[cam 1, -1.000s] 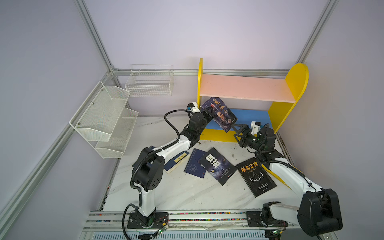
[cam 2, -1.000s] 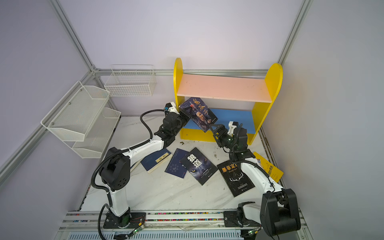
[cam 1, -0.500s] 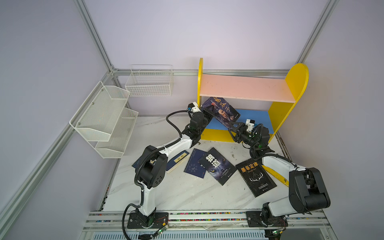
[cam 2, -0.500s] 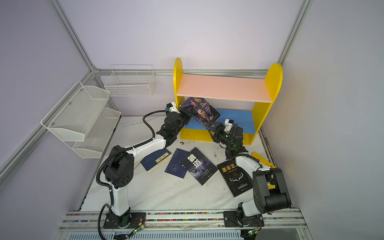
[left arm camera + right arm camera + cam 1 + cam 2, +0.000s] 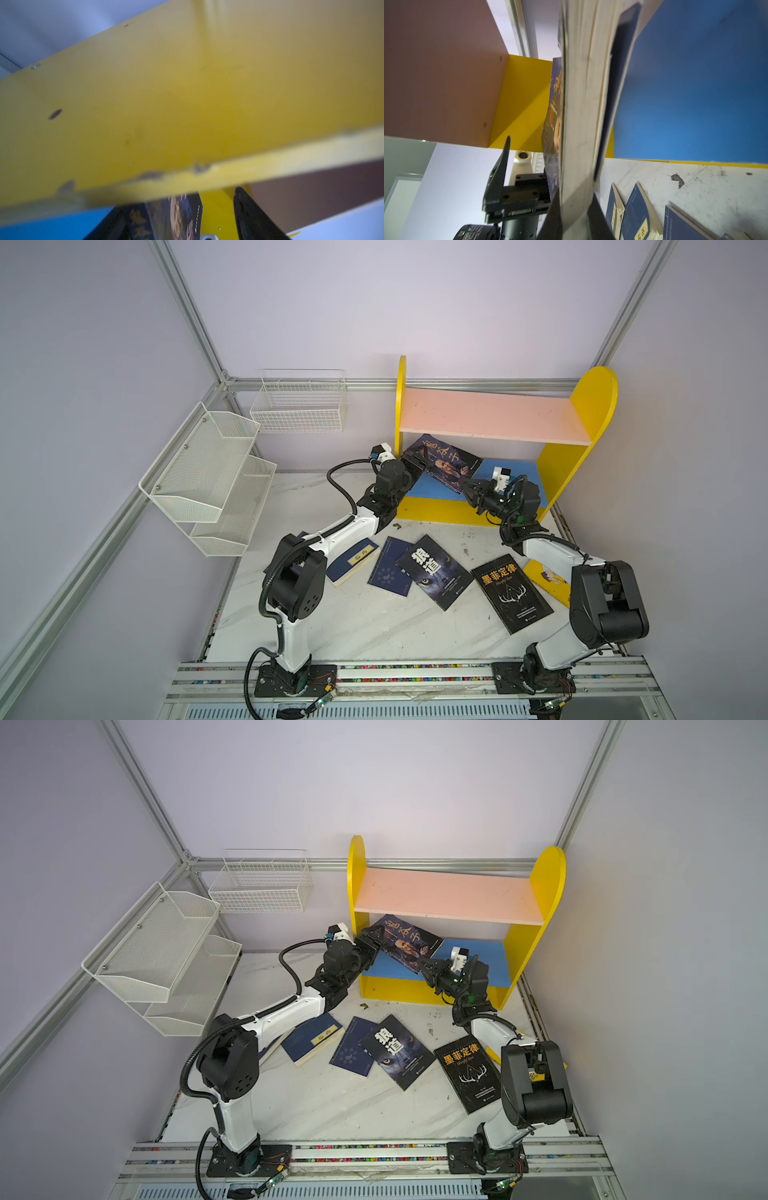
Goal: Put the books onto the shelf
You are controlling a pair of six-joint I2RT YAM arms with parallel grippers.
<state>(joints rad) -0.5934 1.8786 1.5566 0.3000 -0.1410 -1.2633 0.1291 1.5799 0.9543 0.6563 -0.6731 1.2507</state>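
Note:
A dark book [image 5: 446, 462] [image 5: 409, 940] with a gold Chinese title hangs tilted in front of the lower blue board of the shelf [image 5: 490, 414] [image 5: 444, 894]. My right gripper [image 5: 467, 485] [image 5: 424, 965] [image 5: 576, 207] is shut on the page edge of this book [image 5: 581, 104]. My left gripper [image 5: 415, 460] [image 5: 370, 938] [image 5: 182, 224] stands open at the book's left corner, one of its fingers [image 5: 500, 166] clear of the cover. Several other books lie flat on the table: a navy one with a yellow label [image 5: 353, 560], a navy patterned one [image 5: 388, 572], a wolf-cover one [image 5: 436, 570] and a black one [image 5: 511, 593].
A yellow book [image 5: 548, 576] lies partly under my right arm. A white mesh tiered rack [image 5: 212, 477] and a wire basket [image 5: 299, 402] hang on the left and back walls. The shelf's yellow side panel [image 5: 187, 93] is very close to the left wrist camera.
My right gripper has reached in and shut on the book's lower right edge. My left gripper, shut on the book's corner before, has opened. The book has moved slightly toward the shelf.

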